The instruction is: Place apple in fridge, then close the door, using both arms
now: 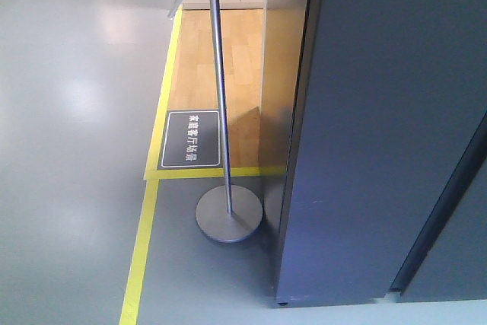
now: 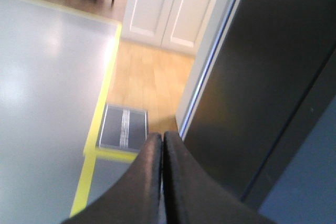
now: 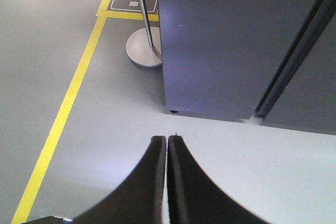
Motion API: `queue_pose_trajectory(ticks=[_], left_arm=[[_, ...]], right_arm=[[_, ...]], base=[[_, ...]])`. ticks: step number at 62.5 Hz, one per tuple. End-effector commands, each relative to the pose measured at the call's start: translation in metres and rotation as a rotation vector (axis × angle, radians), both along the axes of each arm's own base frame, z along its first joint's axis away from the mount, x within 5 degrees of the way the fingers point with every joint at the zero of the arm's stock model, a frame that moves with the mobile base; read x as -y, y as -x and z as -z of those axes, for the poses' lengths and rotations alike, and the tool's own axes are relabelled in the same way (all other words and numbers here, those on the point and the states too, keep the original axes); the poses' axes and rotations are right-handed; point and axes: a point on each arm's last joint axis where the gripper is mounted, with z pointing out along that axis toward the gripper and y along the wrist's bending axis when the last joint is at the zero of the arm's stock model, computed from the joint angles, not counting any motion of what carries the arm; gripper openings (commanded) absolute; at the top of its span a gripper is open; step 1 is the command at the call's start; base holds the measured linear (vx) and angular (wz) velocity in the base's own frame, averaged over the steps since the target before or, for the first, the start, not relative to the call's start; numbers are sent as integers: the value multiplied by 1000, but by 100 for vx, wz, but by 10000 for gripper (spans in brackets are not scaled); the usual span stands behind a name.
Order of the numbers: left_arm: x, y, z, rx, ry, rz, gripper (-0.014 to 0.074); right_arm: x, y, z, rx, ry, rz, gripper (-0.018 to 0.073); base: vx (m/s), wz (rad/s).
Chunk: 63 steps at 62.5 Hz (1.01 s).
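Apple not in any view; location unknown. Judgement: light, rigid, glossy skin likely slippery, bruises if squeezed; grip across widest part, moderate force.

Left to right: grey floor (image 1: pixel 68 150), yellow tape line (image 1: pixel 141 256), floor sign (image 1: pixel 192 139), sign stand (image 1: pixel 228 215), wood flooring behind, then fridge (image 1: pixel 380 127), dark grey door (image 3: pixel 220 40) appears shut.

Left gripper (image 2: pixel 163 145): jaws together, empty. Right gripper (image 3: pixel 167 148): jaws together, empty, hovers over floor near fridge base.
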Motion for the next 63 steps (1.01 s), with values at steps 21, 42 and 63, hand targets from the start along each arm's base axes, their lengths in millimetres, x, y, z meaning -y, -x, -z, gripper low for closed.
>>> queue_pose_trajectory(ticks=[21, 42, 63], left_arm=[[-2, 0, -5, 154, -164, -13, -6], [-3, 1, -16, 283, -295, -36, -6], [-2, 1, -13, 250, -294, -29, -6]], right_arm=[[0, -4, -10, 58, -5, 1, -3], [0, -4, -10, 58, -5, 1, -3], [0, -4, -10, 58, -5, 1, -3]], base=[[0, 0], [0, 0], [0, 0]])
